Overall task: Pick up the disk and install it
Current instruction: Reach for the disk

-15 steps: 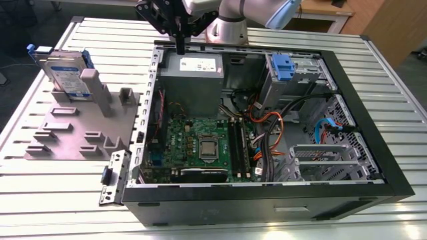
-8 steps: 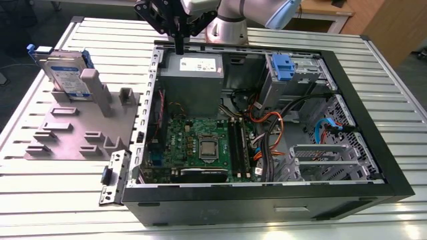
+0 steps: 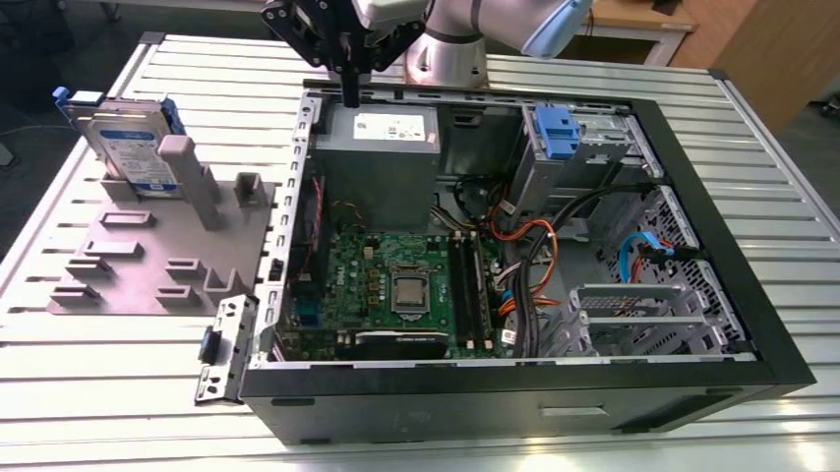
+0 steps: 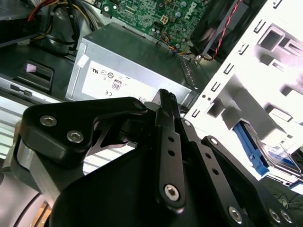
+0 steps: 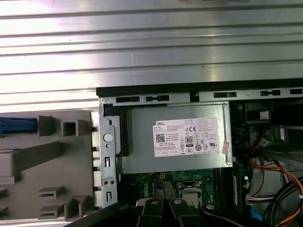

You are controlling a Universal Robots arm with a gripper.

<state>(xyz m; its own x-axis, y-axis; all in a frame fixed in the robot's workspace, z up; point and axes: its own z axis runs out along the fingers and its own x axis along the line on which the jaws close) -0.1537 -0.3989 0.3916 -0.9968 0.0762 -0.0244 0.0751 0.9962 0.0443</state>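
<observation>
Closest up in the second wrist view is the black gripper. Its two fingers are pressed together with nothing pinched between them, so it's closed and empty. From the exterior view the gripper points straight down over the far rim of the open PC case, right by the grey power supply. I can't tell if the tip actually touches the rim.

The disk isn't in the case. It stands on its edge in a grey plastic fixture on the slatted metal table, on the exterior view's left of the case and well apart from the gripper. You can see its white-and-blue label and the blue rails along its edges.

Inside the case, the green motherboard lies below the power supply. The drive cage with the blue latch sits toward the exterior view's right, with orange and black cables bunched between them.
</observation>
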